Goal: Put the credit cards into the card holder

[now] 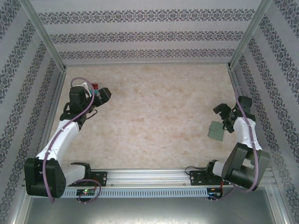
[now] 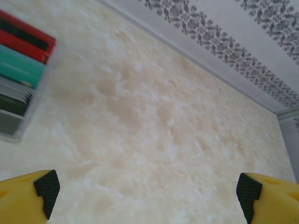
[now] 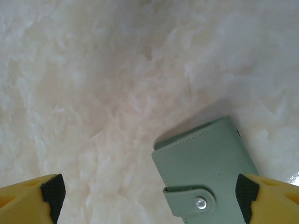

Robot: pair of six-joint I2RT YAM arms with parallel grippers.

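Closed and lying flat, the card holder sits on the right side of the table, its snap tab buttoned down on the left edge. The right end effector hangs over it, released, jaws spread wide. One fingertip is above the holder's right edge and the other is over bare table well to its left. The credit cards are far off on the left side, standing on edge in a clear slotted tray in the order red, teal, grey. The left end effector is just beside that tray, also released and grasping nothing.

The step in hand looks like getting the holder open, since no card can go in while the tab is snapped.

- Shift the right end effector to the right so the holder lies between the fingers rather than under one of them.
- Come down onto the tab's free end, not the body.
- Peel the tab up gently, because the light holder will likely slide on the smooth surface.

The left arm can meanwhile line up on a single card's top edge, gripping across its thin faces.
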